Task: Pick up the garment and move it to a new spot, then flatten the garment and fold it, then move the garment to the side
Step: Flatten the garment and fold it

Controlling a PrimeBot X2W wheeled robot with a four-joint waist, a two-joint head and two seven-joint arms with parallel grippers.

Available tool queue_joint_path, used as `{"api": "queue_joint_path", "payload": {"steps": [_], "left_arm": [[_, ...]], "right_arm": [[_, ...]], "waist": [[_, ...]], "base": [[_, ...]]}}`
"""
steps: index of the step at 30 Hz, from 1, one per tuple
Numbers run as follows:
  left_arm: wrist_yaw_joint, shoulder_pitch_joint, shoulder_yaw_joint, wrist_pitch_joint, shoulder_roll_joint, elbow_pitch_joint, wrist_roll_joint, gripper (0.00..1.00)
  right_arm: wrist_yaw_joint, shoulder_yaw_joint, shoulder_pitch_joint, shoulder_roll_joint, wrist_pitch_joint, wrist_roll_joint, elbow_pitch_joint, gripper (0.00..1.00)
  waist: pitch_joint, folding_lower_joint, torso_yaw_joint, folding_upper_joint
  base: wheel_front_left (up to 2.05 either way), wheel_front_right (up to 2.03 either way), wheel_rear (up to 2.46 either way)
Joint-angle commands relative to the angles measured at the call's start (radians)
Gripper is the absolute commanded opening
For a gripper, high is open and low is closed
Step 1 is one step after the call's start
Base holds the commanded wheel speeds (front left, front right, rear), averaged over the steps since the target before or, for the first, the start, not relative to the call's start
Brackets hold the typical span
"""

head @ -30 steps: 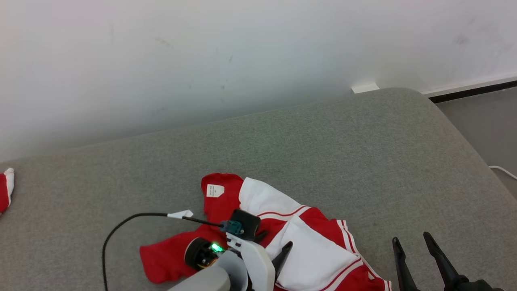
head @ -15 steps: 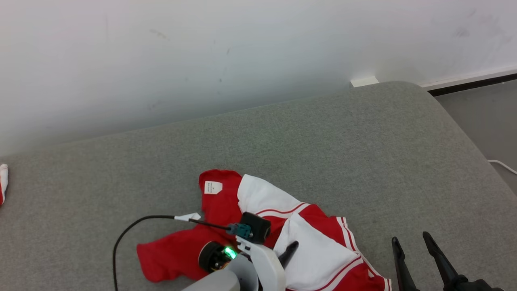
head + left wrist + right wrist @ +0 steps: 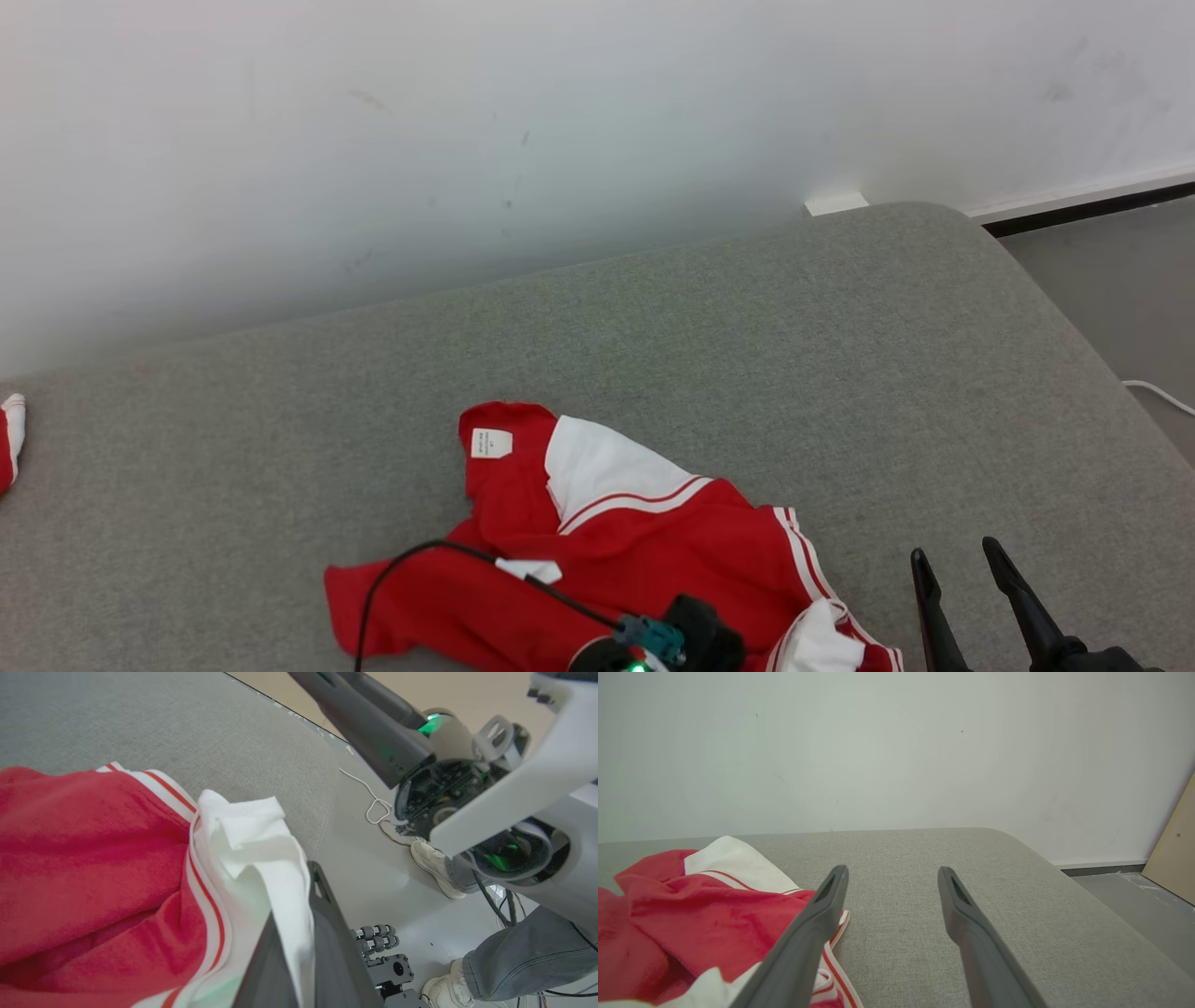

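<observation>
Red-and-white jersey garment (image 3: 644,546) crumpled on grey fabric-covered worktop (image 3: 747,355).
Left fingers (image 3: 334,938) clamp its white fold; right fingers (image 3: 966,914) stand spread apart, holding nothing, beside it.

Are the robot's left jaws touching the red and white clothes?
Touching. In the left wrist view, the left gripper has its jaws shut on a white fold of the garment.

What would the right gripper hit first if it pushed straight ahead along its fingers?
For the right gripper, the path looks free over the grey upholstered cushion until the white wall, though its height above the cushion is unclear. The red-and-white fabric garment lies left of that line.
</observation>
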Motion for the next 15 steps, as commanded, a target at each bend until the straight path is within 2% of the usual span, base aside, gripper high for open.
{"api": "queue_joint_path", "payload": {"steps": [1,2,3,7,10,12,15], "left_arm": [[0.002,0.033,-0.004,0.007,0.015,-0.026,0.007,0.07],[0.006,0.041,-0.009,0.014,0.021,-0.042,0.022,0.72],[0.007,0.049,-0.013,0.021,0.029,-0.052,0.037,1.0],[-0.007,0.121,-0.028,0.085,0.034,-0.094,0.04,1.0],[-0.015,0.13,-0.027,0.133,0.063,-0.142,0.036,1.0],[0.005,0.127,-0.011,0.139,0.087,-0.172,0.033,1.0],[0.073,0.108,0.062,0.103,0.131,-0.206,0.028,1.0]], "right_arm": [[-0.003,-0.005,0.011,-0.001,0.001,-0.006,-0.002,1.0],[-0.003,-0.004,0.011,-0.001,0.001,-0.005,-0.001,1.0],[-0.003,-0.003,0.01,-0.001,0.001,-0.004,0.0,1.0],[-0.003,0.002,0.004,-0.001,0.001,0.001,0.004,1.0],[-0.003,-0.002,0.006,-0.001,0.001,0.001,0.005,1.0],[-0.003,-0.004,0.012,-0.001,0.001,-0.003,0.006,1.0],[-0.003,-0.006,0.014,-0.001,0.001,-0.005,0.006,1.0]], "waist": [[-0.001,0.0,0.0,-0.0001],[-0.001,0.0,0.0,-0.0001],[-0.001,0.0,-0.001,-0.0001],[-0.003,0.0,-0.005,-0.0001],[-0.004,0.0,-0.005,-0.0001],[-0.006,0.0,-0.005,-0.0001],[-0.007,0.0,-0.007,-0.0001]], "base": [[0.0,0.0,0.0],[0.0,0.0,0.0],[0.0,0.0,0.0],[0.0,0.0,0.0],[0.0,0.0,0.0],[0.0,0.0,0.0],[0.0,0.0,0.0]]}}
